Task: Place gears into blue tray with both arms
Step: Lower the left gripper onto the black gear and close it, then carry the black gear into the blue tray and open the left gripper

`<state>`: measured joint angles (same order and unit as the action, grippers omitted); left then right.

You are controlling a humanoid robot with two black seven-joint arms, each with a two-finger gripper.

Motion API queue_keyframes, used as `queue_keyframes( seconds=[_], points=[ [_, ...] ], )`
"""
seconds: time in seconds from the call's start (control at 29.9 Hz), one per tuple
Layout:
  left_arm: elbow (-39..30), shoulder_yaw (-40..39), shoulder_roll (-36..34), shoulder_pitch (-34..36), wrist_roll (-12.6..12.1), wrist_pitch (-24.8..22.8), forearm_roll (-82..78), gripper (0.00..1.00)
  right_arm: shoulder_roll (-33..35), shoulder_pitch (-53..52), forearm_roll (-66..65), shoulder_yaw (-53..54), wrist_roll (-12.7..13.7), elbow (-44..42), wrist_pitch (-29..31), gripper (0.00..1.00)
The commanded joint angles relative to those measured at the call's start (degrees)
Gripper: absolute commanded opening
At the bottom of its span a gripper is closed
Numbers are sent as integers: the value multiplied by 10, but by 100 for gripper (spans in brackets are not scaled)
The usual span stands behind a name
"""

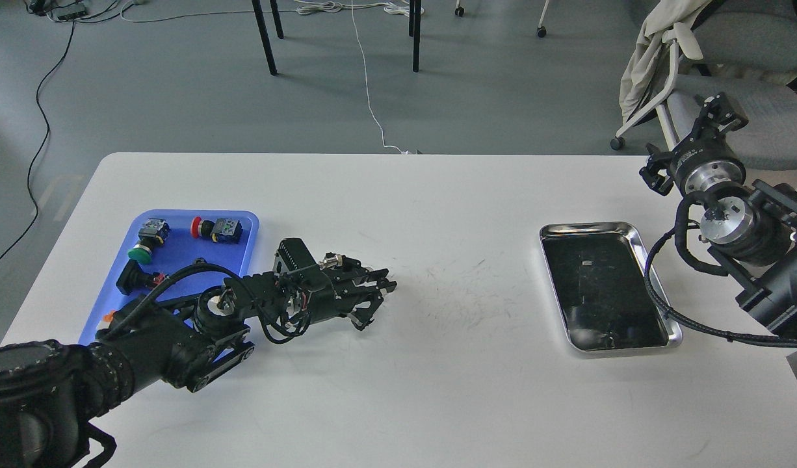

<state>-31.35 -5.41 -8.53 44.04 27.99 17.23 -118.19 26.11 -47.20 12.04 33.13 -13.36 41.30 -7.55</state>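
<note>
The blue tray [239,250] lies at the table's left and holds push-button switches with a green cap [140,252] and a red cap [197,227]. My left arm reaches over the tray's right side. Its gripper [384,286] rests low on the white table, right of the tray, with its fingers drawn together. A tiny black gear is pinched between them and hardly shows. Another small dark piece [199,262], perhaps a gear, lies in the tray by the arm's cable. My right gripper [714,120] is raised beyond the table's right edge. It is seen at an angle, with its fingers spread wide open.
A shiny steel tray [590,227] with a black inside sits at the table's right, close to the right arm's cable. Bare white tabletop [463,312] with faint scuffs lies between the trays. Chairs and floor cables stand beyond the table.
</note>
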Motion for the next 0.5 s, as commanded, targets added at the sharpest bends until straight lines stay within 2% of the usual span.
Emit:
queue_keyframes(
  seconds=[0.0, 0.07, 0.47],
  points=[
    [-6, 0, -14, 10, 0, 0, 1, 12, -1, 0, 0, 0, 0, -1, 0, 99],
    [-9, 0, -27, 13, 0, 0, 1, 10, -1, 2, 0, 0, 0, -1, 0, 99],
    [-25, -2, -100, 52, 0, -6, 1, 9, -2, 2, -1, 0, 0, -3, 1, 99]
  ],
)
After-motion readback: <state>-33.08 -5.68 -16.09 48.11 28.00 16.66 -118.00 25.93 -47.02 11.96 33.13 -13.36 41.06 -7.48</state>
